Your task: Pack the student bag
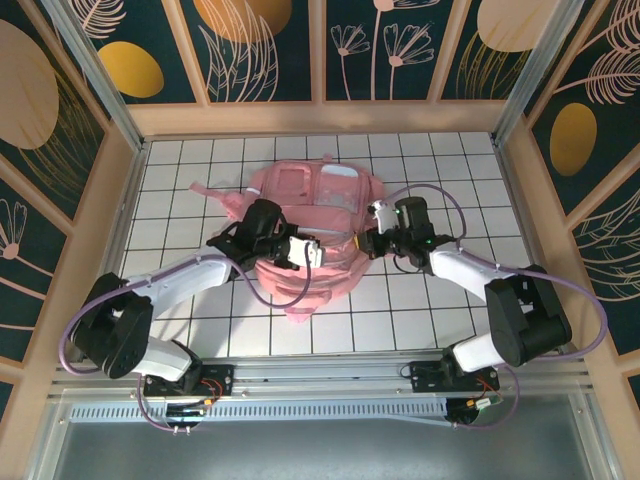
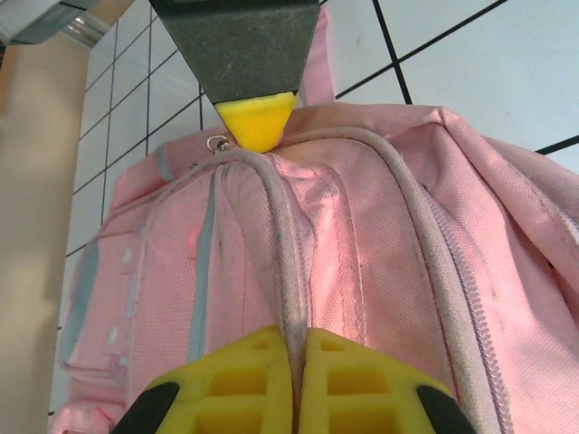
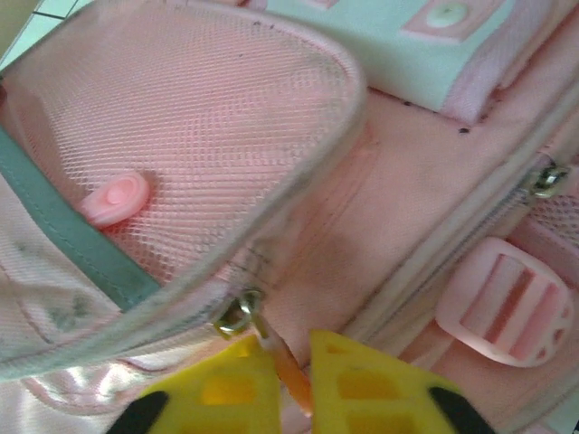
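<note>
while over student bag [image 1: 322, 200], arms [image 1: 190, 272] outstretched

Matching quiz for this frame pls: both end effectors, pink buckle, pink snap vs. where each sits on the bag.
Things:
1 left end effector
2 right end effector
3 slotted pink plastic buckle
4 oval pink plastic snap

Places:
a on the pink mesh pocket
b shut on a pale piping ridge of the large soft pink fabric student bag
c thin orange zipper pull tab between its fingertips
d flat on plain fabric beside a zipper track

Pairs: 1-b, 2-c, 3-d, 4-a
</note>
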Robot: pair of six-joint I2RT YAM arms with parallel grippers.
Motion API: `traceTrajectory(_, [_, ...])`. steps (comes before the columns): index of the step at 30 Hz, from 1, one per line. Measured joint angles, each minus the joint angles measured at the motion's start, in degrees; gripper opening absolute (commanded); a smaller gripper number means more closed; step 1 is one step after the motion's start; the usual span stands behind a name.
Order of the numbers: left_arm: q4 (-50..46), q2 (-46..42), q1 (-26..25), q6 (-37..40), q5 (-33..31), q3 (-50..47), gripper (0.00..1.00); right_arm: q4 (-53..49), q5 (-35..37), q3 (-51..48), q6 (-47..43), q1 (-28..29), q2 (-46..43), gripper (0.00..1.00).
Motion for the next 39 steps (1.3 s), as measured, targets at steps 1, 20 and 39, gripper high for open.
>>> traceTrajectory(1, [-0.02,-0.24,0.07,-0.31,0.28,0.00,0.00,-0.04,-0.07,0.00,0.00,-0.55,0.00,0.25])
traceTrajectory(20, [18.49,-25.53,11.63,-47.87,-15.91,-9.84,0.99,6.40,35.78,-11.23,1.57,-9.92,-27.63,0.99])
traceTrajectory(39, [49.24,-8.15,33.81,-66.03,-32.89,-36.65,0.99,61.02,27.43,-36.50,-4.09,-17.81,-7.65,0.99])
